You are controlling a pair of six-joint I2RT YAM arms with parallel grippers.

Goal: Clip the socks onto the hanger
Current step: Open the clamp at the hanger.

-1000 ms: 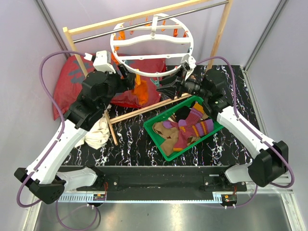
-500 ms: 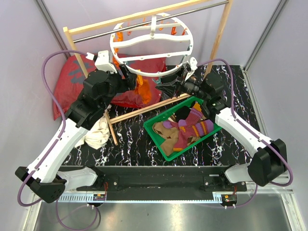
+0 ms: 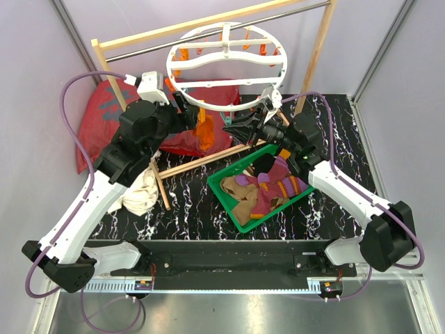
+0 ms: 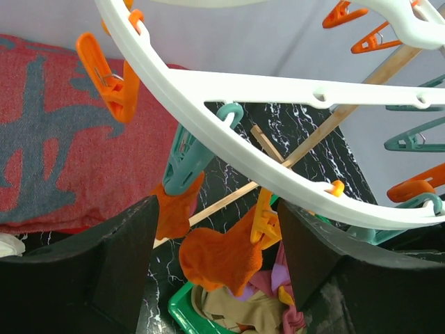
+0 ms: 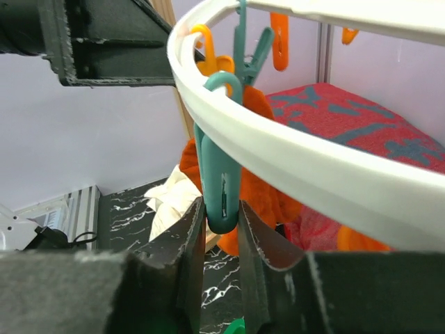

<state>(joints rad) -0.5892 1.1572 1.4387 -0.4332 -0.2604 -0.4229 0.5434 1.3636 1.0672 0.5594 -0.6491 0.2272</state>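
Observation:
The white ring hanger (image 3: 224,86) hangs from the rack's bar. An orange sock (image 3: 204,131) hangs from its near rim. In the left wrist view the orange sock (image 4: 221,256) hangs from an orange-yellow clip (image 4: 264,220) and a teal clip (image 4: 184,163) under the ring (image 4: 278,90). My left gripper (image 4: 217,240) is open, its fingers either side of the sock without touching it; it also shows in the top view (image 3: 186,115). My right gripper (image 5: 221,217) is shut on a teal clip (image 5: 221,182) under the ring (image 5: 313,170); it also shows in the top view (image 3: 238,125). A purple striped sock (image 3: 281,182) and a tan argyle sock (image 3: 245,206) lie in the green basket (image 3: 226,200).
The wooden-post rack with a metal bar (image 3: 208,33) stands at the back, its foot rail (image 3: 208,161) lying across the table. A red cushion (image 3: 103,115) sits at back left. A white cloth (image 3: 142,191) lies beside the left arm.
The hanger ring has swung and tilted slightly to the right. My right gripper has shifted a little with the clip in it. The left arm has hardly moved.

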